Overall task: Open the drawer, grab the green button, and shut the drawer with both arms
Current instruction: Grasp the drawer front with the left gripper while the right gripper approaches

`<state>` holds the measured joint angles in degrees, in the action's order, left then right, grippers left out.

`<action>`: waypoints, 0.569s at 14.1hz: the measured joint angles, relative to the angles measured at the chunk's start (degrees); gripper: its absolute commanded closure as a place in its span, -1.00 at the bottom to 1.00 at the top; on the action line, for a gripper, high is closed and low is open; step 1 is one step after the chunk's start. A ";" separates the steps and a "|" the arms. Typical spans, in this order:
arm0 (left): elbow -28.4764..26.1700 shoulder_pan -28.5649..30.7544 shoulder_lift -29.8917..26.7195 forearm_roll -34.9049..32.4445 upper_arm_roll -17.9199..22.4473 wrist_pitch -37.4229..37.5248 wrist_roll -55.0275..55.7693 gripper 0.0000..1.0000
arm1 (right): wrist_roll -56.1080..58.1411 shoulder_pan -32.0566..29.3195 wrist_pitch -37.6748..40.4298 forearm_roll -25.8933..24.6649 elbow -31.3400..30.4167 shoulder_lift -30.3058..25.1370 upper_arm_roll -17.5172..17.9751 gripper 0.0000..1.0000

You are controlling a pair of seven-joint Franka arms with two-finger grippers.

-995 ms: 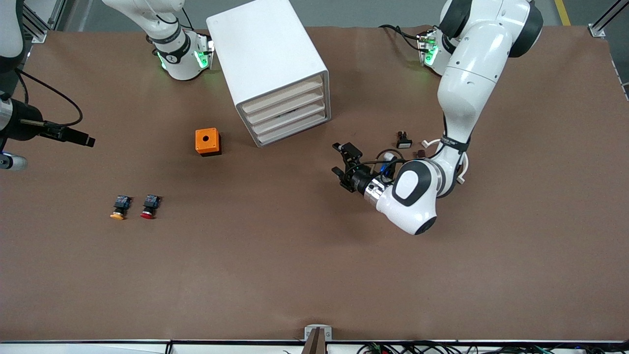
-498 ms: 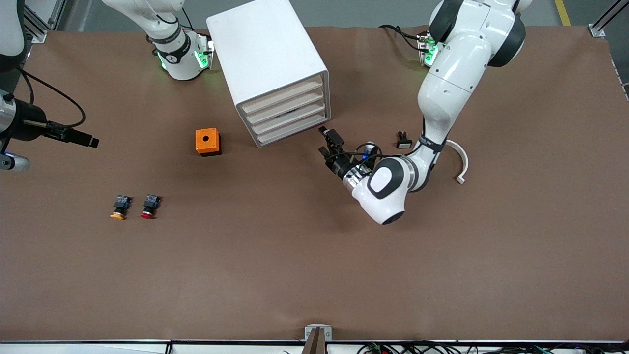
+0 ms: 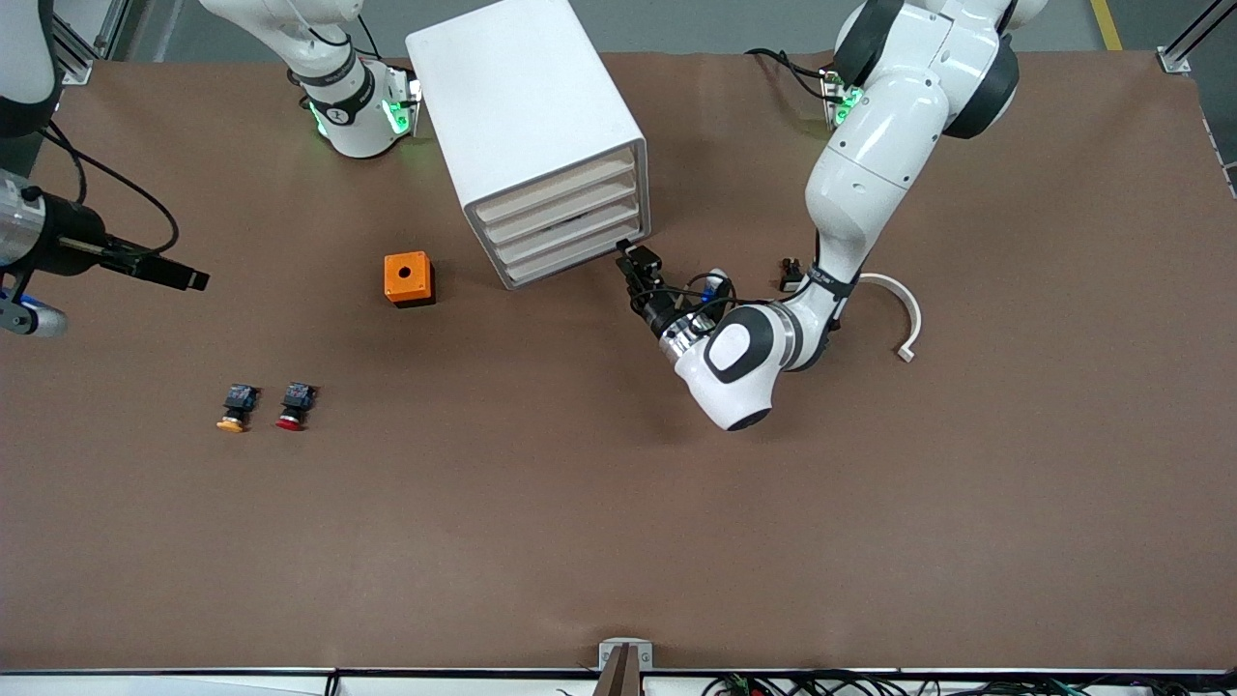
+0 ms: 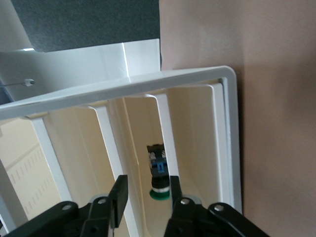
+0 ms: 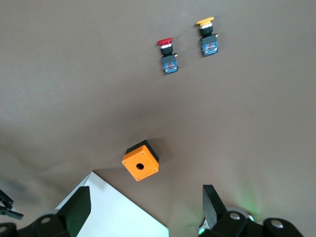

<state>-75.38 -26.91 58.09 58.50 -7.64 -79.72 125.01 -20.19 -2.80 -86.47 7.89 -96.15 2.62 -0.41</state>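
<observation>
White cabinet: drawer unit (image 3: 541, 135) stands between the two arm bases, all four drawer fronts look shut in the front view.
Left gripper: left gripper (image 3: 630, 263) sits at the corner of the lowest drawer front, toward the left arm's end of the table; in the left wrist view the fingers (image 4: 118, 196) straddle a white divider with a gap either side, not clamped on anything.
Button: green-capped button (image 4: 158, 173) lies inside a cream compartment just ahead of the fingers.
Right gripper: right gripper (image 3: 159, 272) hangs spread and empty over the table at the right arm's end; arm moves inward.
Risk: fingers may pinch the divider rather than the drawer front and slip off, or drag the light cabinet along the table.
Risk 2: a jerk could roll the button deeper in.
Hidden: no handle visible; button unseen from the front.
Others: orange box (image 3: 409, 278), yellow button (image 3: 235, 405), red button (image 3: 295, 404).
</observation>
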 measured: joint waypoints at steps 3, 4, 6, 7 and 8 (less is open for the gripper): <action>-0.73 -1.10 0.48 -1.37 -0.01 0.65 0.00 0.18 | -5.57 3.75 -0.64 0.01 0.24 0.00 0.12 -1.00; -0.94 -1.38 0.73 -2.09 0.00 0.65 0.00 0.18 | -8.24 5.03 -1.13 0.03 0.27 0.00 0.16 -1.00; -1.25 -1.62 1.69 -2.44 0.00 0.65 0.00 0.18 | -15.24 8.44 -2.88 0.04 0.27 0.00 0.24 -1.00; -1.25 -1.61 2.23 -2.49 0.00 0.65 0.00 0.18 | -19.09 10.53 -4.06 0.04 0.26 0.01 0.30 -1.00; -1.25 -1.62 2.58 -2.52 0.00 0.65 0.00 0.18 | -23.14 12.63 -5.30 0.02 0.25 0.03 0.34 -1.00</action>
<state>-76.64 -28.53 60.67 55.97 -7.63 -79.07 125.01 -43.33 9.83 -91.77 7.91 -95.89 2.64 -0.07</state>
